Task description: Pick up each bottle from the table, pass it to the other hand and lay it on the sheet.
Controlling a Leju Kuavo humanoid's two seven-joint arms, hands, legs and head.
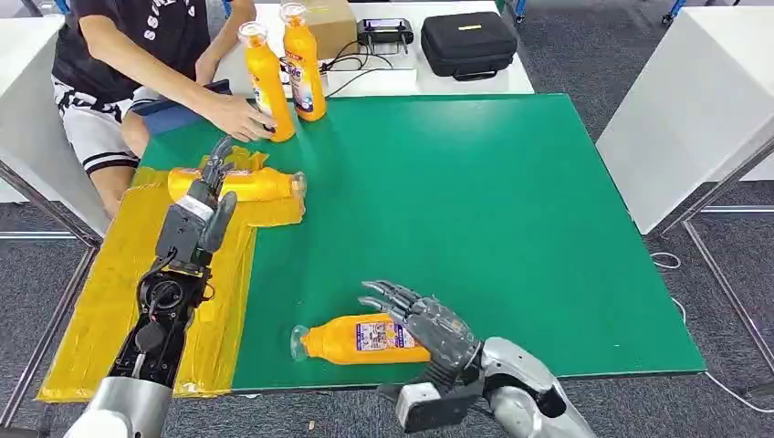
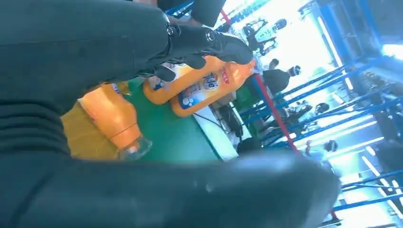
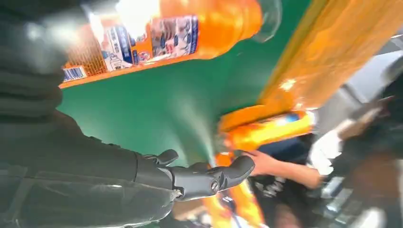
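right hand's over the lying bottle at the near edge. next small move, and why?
Probably bring the open right hand back and down to the near bottle. That bottle lies flat on the green mat, and the hand's fingers are spread above its base end with nothing in them. The left hand is at the bottle on the yellow sheet, so a handover looks premature.

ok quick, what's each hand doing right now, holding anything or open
Left hand: open, fingers above the bottle on the yellow sheet, not gripping it.
Right hand: open, fingers spread above the bottle lying on the green mat.
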